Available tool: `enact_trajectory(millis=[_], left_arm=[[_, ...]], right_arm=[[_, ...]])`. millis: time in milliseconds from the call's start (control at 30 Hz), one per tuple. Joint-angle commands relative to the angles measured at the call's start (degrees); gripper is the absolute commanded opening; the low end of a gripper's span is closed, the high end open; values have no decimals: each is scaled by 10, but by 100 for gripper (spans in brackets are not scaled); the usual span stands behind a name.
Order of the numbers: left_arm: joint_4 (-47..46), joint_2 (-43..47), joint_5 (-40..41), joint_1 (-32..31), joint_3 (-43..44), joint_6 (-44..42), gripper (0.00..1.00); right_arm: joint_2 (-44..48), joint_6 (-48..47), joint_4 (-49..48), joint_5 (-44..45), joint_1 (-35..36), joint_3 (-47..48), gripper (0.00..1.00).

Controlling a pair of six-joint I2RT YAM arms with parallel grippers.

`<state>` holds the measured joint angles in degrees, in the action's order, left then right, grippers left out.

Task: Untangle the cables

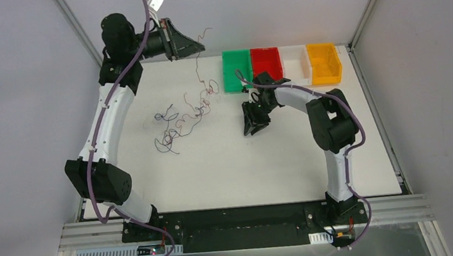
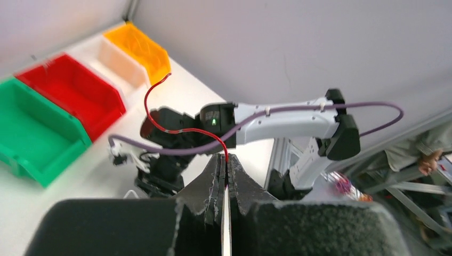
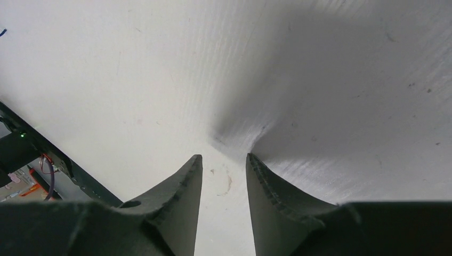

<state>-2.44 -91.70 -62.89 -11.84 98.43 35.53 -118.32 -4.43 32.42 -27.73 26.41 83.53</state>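
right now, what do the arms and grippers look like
The left arm and right arm have white links with black joints, a thick purple cable along each. The left gripper and right gripper have black wedge-shaped fingers, ridged inside.

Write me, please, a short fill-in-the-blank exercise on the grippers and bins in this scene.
1. The left gripper is shut on a ____ wire.
2. The right gripper hangs over the table with nothing between its jaws, which stand ____.
3. In the top view, between the red bin and the orange bin stands a ____ one.

Missing words: red; open; white.
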Motion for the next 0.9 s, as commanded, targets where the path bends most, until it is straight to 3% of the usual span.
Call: enact_trajectory(millis=[0, 67, 233, 433, 600, 767, 867], left_arm=[[-7, 10, -29, 19, 84, 23, 0], [-7, 11, -30, 21, 93, 29, 0], [-22, 25, -27, 20, 65, 37, 0], [-41, 30, -10, 21, 57, 59, 0], [-61, 39, -11, 19, 45, 86, 0], [-113, 46, -7, 20, 41, 137, 0], [-134, 39, 4, 22, 69, 161, 0]], right_arm=[[-17, -28, 37, 15, 0, 12, 41], [19, -32, 14, -29, -13, 3, 48], [161, -26, -139, -96, -36, -48, 75], [265, 9, -276, -104, -10, -40, 85], [306, 12, -395, -104, 55, -44, 96], [234, 12, -481, -25, 120, 1, 92], [174, -4, -538, 28, 135, 15, 68]])
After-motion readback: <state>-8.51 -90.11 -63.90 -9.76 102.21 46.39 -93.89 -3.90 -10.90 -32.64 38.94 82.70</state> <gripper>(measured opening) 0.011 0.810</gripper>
